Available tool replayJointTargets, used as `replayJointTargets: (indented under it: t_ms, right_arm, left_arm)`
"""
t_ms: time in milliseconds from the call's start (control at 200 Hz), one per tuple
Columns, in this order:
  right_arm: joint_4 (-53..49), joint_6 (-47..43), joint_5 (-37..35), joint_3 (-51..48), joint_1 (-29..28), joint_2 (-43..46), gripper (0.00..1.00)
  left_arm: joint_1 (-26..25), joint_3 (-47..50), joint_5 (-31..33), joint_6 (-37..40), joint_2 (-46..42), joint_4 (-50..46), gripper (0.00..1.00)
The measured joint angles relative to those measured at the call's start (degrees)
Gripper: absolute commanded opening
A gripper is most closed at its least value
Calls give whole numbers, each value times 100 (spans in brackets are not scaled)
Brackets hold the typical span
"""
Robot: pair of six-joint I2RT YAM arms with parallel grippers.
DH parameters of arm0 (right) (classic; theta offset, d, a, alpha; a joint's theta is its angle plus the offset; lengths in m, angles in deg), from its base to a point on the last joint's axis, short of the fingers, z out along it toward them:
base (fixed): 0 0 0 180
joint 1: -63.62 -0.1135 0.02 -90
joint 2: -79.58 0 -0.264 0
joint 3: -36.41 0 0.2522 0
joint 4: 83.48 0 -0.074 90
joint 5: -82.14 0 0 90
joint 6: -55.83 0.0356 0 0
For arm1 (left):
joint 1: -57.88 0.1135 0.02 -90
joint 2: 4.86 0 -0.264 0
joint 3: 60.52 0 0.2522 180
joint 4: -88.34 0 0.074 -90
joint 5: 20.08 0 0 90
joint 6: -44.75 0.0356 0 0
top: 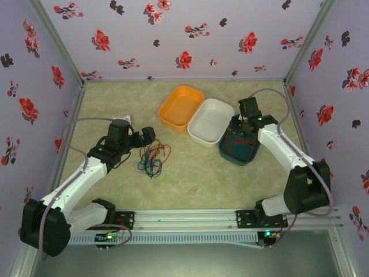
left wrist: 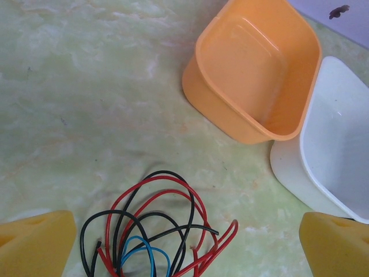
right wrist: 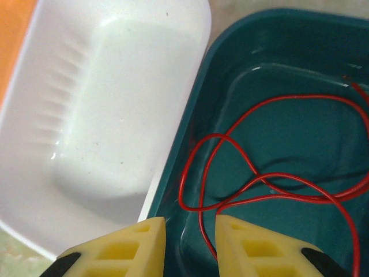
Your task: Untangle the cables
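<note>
The left pincer (left wrist: 187,214) is held wide open, with nothing between its yellow fingers (left wrist: 36,242). It is poised high up near the tangle of cables (left wrist: 155,231), which lies loose on the tabletop (left wrist: 86,104) as overlapping red, black and blue loops. In the overhead view this tangle (top: 151,158) is seen just in front of the left pincer (top: 149,135), left of centre.

The right pincer (right wrist: 190,222) is parted by a narrow gap and is lowered over the teal tub (right wrist: 288,133). A red cable (right wrist: 305,96) lies looped on the tub's floor, and one strand of it is seen through the gap between the fingers (right wrist: 118,248). In the right wrist view the strand is clear of the left-hand pad, but whether it is touched by the right-hand one cannot be told.

The tabletop (top: 196,173) is a pale cream-green marbled surface. It is enclosed on three sides by lilac walls (top: 173,52) printed with red and dark flowers.

Three tubs are set in a row toward the back right. The orange tub (top: 181,107) is empty, and the white tub (top: 210,122) touching it is empty too. The teal tub (top: 230,151) sits just beside the white one, under the right pincer (top: 245,124), well apart from the tangle.
</note>
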Motion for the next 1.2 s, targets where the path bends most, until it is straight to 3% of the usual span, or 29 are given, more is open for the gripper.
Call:
replayJointTargets:
  t_ms: [205, 505, 925, 1200]
  right_arm:
    - [-160, -66, -166, 153, -332, 481, 33]
    - [-199, -295, -326, 660, -1412, 398, 33]
    - [-74, -649, -120, 1598, -2990, -1075, 34]
    - [-9, -850, 446, 2035, -3429, -2208, 34]
  left_arm:
    - [92, 0, 9, -114, 2, -48, 100]
    - [197, 15, 39, -284, 28, -184, 100]
    - [317, 195, 42, -470, 238, -247, 100]
    - [398, 614, 11, -699, 245, -240, 100]
